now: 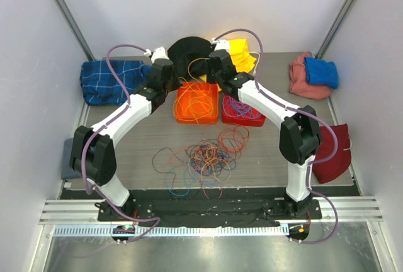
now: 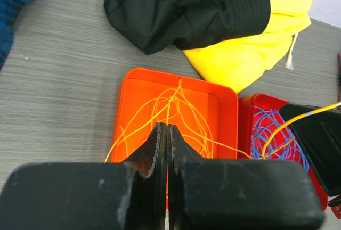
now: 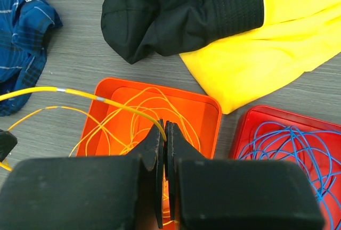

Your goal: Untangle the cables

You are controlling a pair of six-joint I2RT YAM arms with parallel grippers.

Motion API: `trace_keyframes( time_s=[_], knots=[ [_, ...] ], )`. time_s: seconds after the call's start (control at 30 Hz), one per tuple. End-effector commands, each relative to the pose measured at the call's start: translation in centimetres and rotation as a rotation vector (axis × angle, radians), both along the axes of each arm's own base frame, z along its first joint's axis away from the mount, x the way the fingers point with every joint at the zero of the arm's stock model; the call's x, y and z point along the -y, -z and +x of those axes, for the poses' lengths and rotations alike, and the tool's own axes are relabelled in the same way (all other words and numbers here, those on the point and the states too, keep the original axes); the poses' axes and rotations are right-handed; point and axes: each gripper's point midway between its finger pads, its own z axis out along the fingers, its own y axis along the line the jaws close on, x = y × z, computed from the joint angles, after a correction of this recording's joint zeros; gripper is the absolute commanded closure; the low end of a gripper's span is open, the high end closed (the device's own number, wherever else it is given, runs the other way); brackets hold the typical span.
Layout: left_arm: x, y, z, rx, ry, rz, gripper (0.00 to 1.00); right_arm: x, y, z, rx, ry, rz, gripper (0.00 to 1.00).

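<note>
**Counter** (image 1: 141, 136): grey, wood-grained.

**Tangled cables** (image 1: 204, 155): a loose, many-coloured heap is laid near the middle of the near edge, apart from both trays.

**Orange tray** (image 1: 178, 109): set at mid-counter toward the far edge. Thin yellow loops are held in it.

**Red tray** (image 1: 242, 123): placed just beside the orange tray, on its right. Blue cables (image 3: 287, 145) are coiled inside.

**Yellow cable** (image 3: 80, 92): raised out of the orange tray and stretched leftward in the air, with a silver band on it.

**Left fingers** (image 2: 163, 137): pressed together above the orange tray, with a yellow strand pinched at their tips.

**Right fingers** (image 3: 160, 134): pressed together over the same tray, with the yellow cable pinched between them.

**Black garment** (image 1: 186, 50): heaped at the middle of the far edge, partly overlapping a yellow garment (image 1: 242, 55) on its right.

**Blue checked cloth** (image 1: 110, 80): bunched in the far left corner.

**Pink cloth** (image 1: 299, 82): found in the far right corner, with a blue towel (image 1: 321, 72) lying on it.

**Dark red cloth** (image 1: 334, 152): draped over the right edge.
</note>
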Motion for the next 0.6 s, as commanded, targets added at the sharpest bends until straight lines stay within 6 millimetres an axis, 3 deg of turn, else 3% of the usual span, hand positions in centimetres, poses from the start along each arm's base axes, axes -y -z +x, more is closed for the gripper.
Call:
trace_keyframes(
  time_s=[0.0, 0.07, 0.17, 0.27, 0.43, 0.53, 0.57],
  knots=[
    [1.2, -4.2, 1.3, 0.120, 0.033, -0.094, 1.00, -0.8, -6.6, 0.9, 0.137, -0.014, 0.110, 0.99],
    [1.0, -4.6, 1.4, 0.137, 0.029, -0.095, 1.00, -0.8, -9.8, 0.9, 0.199, -0.018, 0.135, 0.99],
    [0.9, -4.7, 1.5, 0.137, 0.030, -0.093, 1.00, -0.8, -12.3, 1.5, 0.248, -0.019, 0.139, 0.99],
    [0.8, -4.5, 1.4, 0.133, 0.027, -0.092, 1.00, -1.0, -11.6, 1.9, 0.230, -0.020, 0.114, 0.99],
    [0.5, -2.9, 1.3, 0.105, 0.022, -0.087, 1.00, -1.1, -5.3, 2.5, 0.134, -0.011, 0.077, 0.99],
    [0.6, -1.7, 1.2, 0.080, 0.023, -0.080, 1.00, -1.1, -0.4, 1.8, 0.062, -0.011, 0.055, 0.99],
    [0.7, -1.5, 1.2, 0.073, 0.028, -0.080, 1.00, -1.0, 0.3, 1.7, 0.049, -0.014, 0.054, 0.99]
  ],
)
